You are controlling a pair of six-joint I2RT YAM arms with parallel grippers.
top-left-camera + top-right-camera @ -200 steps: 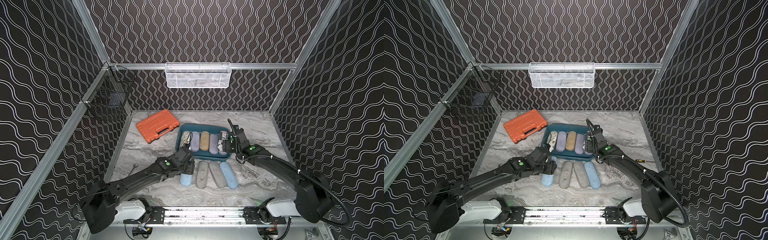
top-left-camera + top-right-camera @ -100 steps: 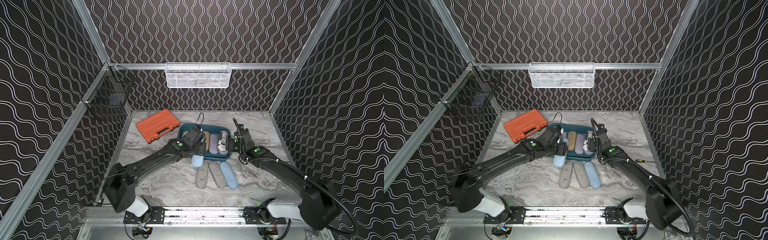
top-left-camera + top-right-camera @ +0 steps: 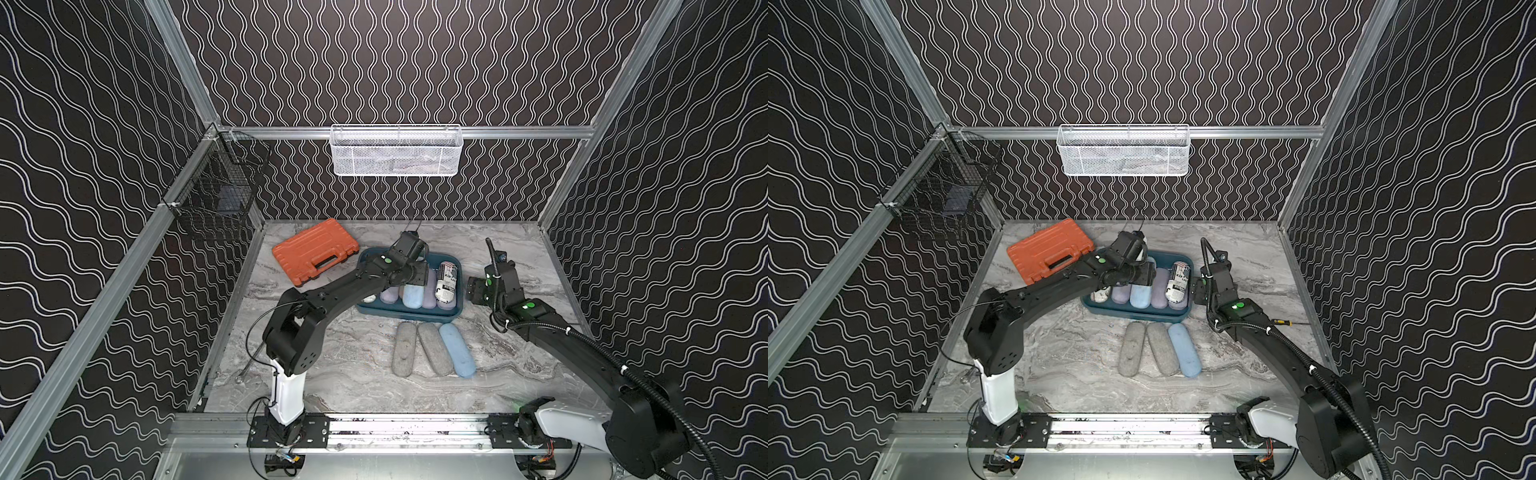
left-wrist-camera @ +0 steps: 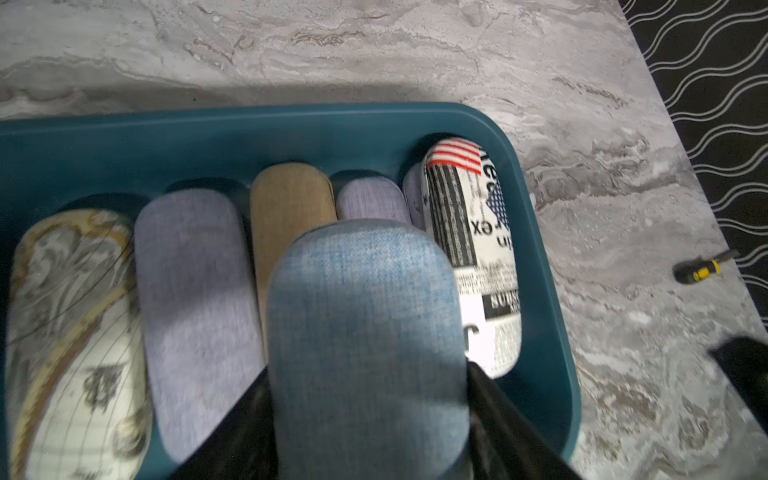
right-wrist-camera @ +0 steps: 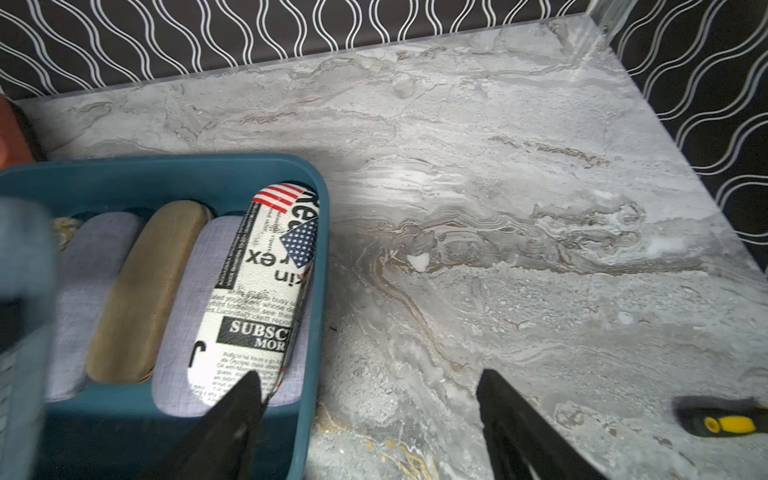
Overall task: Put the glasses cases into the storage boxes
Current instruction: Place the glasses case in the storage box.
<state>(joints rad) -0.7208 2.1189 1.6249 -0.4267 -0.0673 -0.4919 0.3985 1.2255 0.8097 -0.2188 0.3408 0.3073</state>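
On the grey marbled table (image 3: 353,365), boxed in by black wavy walls and metal rails, the teal tray (image 3: 409,318) sits mid-table toward the far side. Bare table lies open to the right and at the near left. The left gripper (image 3: 416,280) is clamped on a light blue case (image 4: 365,332) above the tray's middle, over the tan case (image 4: 286,199) and a lilac case (image 4: 372,199) lying inside. The right gripper (image 5: 366,374) stands apart and empty just right of the tray, beside the newspaper case (image 3: 446,282). A grey case (image 3: 404,349), a second grey case (image 3: 434,348) and a loose blue case (image 3: 457,349) lie side by side on the near side of the tray. An orange tool case (image 3: 313,257) sits far left, and a screwdriver (image 5: 723,422) lies by the right wall.
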